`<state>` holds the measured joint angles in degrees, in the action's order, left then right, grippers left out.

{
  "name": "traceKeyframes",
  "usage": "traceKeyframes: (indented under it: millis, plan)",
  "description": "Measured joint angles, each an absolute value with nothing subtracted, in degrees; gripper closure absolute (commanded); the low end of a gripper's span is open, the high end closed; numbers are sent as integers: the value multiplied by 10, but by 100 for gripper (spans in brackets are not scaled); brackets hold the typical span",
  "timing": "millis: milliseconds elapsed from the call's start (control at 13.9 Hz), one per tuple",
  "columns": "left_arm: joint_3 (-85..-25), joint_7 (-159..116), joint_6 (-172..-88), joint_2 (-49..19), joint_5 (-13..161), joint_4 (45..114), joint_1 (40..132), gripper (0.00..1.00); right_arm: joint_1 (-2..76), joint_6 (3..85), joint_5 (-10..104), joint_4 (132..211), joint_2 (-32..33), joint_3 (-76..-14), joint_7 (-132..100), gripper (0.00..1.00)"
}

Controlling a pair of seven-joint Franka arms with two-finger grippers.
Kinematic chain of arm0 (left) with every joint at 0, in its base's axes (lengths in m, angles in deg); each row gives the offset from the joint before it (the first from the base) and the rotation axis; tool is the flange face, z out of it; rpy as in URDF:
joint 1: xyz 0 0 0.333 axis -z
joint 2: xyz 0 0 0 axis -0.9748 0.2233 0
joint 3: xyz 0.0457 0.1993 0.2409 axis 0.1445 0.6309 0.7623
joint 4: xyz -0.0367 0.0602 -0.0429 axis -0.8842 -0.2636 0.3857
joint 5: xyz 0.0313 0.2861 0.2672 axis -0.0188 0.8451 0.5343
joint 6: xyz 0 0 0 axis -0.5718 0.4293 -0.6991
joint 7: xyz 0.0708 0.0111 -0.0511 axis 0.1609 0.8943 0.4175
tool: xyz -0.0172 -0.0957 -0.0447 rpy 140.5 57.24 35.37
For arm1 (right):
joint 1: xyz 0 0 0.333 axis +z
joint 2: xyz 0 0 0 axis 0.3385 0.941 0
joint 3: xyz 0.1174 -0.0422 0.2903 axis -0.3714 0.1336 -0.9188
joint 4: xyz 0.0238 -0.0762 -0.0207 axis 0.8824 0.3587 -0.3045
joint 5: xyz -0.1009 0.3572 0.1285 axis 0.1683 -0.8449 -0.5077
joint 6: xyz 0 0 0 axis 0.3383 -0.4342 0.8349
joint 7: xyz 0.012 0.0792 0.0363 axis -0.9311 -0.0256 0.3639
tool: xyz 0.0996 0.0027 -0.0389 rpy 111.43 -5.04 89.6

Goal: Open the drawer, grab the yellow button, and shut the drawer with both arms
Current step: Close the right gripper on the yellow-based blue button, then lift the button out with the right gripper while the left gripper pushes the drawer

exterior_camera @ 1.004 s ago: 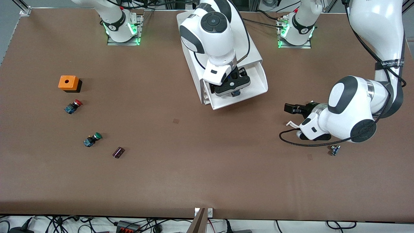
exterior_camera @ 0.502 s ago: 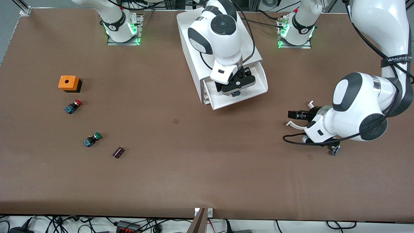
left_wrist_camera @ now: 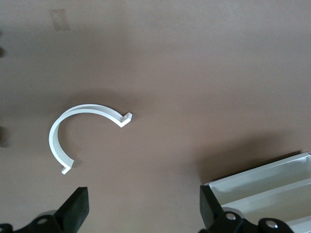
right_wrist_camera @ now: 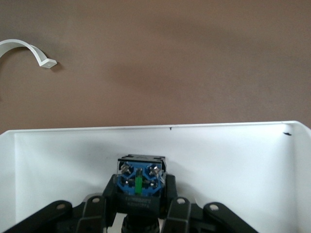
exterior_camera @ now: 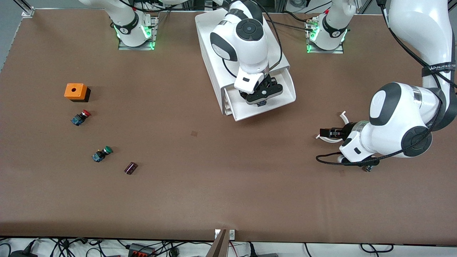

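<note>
A: Brown table (exterior_camera: 221, 185), white cabinet (exterior_camera: 214, 43) between the two arm bases, its drawer (exterior_camera: 287, 93) pulled open toward the camera.

B: And the button (right_wrist_camera: 140, 183)?

A: Inside the drawer, between the right gripper's (exterior_camera: 261, 95) fingers. In the right wrist view they sit against its blue-and-black body, terminals facing the lens, so I'd call it gripped (the cap is hidden underneath).

B: The left gripper (exterior_camera: 330, 132)?

A: Well above the table toward the left arm's end, spread wide around nothing, waiting. A white curved clip (left_wrist_camera: 77, 131) lies on the table under it.

B: So how should the lift go?

A: My judgement: straight up, keeping the squeeze steady, until the button is above the drawer's front wall, then move away. A sideways pull too soon could snag the wall or drag the drawer. Closing it remains.
</note>
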<state>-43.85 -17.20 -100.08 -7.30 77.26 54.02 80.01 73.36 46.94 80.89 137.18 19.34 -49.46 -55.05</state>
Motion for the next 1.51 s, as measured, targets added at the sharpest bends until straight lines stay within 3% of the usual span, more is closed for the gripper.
traceKeyframes:
  millis: [574,1076,1506]
  plan:
    - [-441,-120,-1003,-73,773,540,803,0,724,442,809,1308,181,-460,-584,100]
    - [-447,-12,-1033,-73,773,546,860,0,574,283,808,1305,141,-452,-415,100]
    - [-450,102,-1124,-78,773,602,942,0,492,244,800,1374,140,-452,-298,100]
